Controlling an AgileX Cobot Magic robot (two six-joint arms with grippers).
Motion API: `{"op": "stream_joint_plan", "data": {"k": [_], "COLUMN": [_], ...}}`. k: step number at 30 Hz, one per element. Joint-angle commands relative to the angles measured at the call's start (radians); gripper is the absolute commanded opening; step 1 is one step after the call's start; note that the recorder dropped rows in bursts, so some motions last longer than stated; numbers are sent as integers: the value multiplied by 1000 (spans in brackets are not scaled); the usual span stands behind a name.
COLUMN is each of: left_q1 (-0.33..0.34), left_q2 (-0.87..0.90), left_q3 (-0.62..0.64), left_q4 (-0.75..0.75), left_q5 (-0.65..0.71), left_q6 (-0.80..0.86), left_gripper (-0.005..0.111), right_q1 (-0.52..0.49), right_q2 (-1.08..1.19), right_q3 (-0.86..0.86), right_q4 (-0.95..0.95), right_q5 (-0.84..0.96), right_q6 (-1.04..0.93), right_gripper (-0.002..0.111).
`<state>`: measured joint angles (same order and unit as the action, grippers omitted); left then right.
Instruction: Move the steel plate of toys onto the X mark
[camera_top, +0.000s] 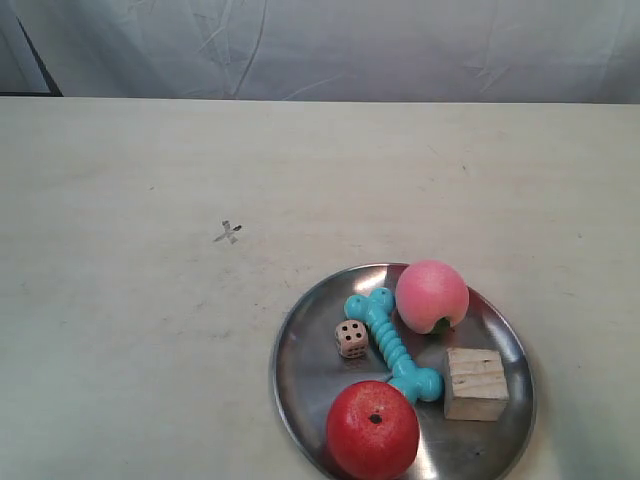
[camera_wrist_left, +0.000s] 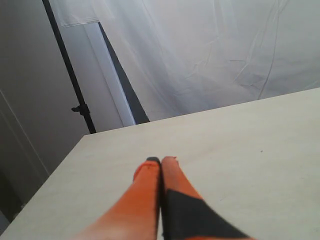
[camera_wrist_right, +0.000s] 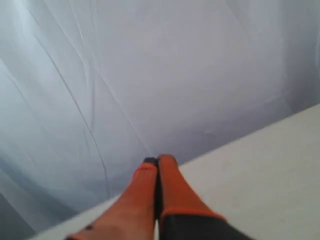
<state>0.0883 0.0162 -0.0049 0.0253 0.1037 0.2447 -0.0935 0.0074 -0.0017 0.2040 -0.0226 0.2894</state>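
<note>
The left claw (camera_wrist_left: 160, 160) is shut tight. Its 2 orange fingers press together with nothing between them, and it hangs over the pale table (camera_wrist_left: 250, 150). The right claw (camera_wrist_right: 158, 160) looks the same: 2 orange fingers closed up, holding nothing, pointing at the white cloth (camera_wrist_right: 150, 75) past the table's edge.

The steel plate (camera_top: 300, 370) sits on the table, low and to the right in the exterior view. Its near edge is cut off by the bottom of the picture. 5 toys lie in it. The pink peach (camera_top: 432, 296) is at the far side of the plate. The turquoise bone (camera_top: 392, 345) lies slanted across the middle. The little spotted die (camera_top: 351, 338) is just beside the bone on 1 side. The wooden cube (camera_top: 475, 383) sits on the other side, right by the bone's near end. The red apple (camera_top: 372, 430) is at the near side of the plate, close to that same end of the bone.

The X mark (camera_top: 228, 232) is drawn on the bare table, up and to the left of the plate in the exterior view. The plate is apart from it and does not cover it.

Behind the table hangs the wrinkled white cloth. In the left wrist view a thin black pole (camera_wrist_left: 70, 75) stands by the table's corner.
</note>
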Motion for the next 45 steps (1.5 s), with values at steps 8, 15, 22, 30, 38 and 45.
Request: {"op": "stream_joint_plan", "data": {"k": [8, 15, 22, 30, 38, 45], "left_q1": [1, 1, 1, 1, -83, -350], "left_q2": [-5, -5, -5, 12, 364, 891], "left_q3": [5, 5, 5, -94, -324, -565], "left_q4": [-6, -25, -25, 243, 234, 119], "left_q5": [-292, -539, -640, -476, -87, 103], "left_q6": [-33, -284, -494, -966, -976, -893], "left_gripper": [0, 0, 0, 0, 0, 0], "right_q1": [-6, -4, -4, -4, -4, 73], "right_q2": [-7, -7, -7, -7, 140, 526], "right_q3": [2, 2, 2, -47, -292, -503], "right_q4": [319, 352, 352, 265, -124, -210], "right_q5": [-208, -199, -115, 6, 315, 618], "right_q6": [0, 2, 226, 232, 91, -54], "right_gripper": [-1, -1, -1, -1, -1, -1]}}
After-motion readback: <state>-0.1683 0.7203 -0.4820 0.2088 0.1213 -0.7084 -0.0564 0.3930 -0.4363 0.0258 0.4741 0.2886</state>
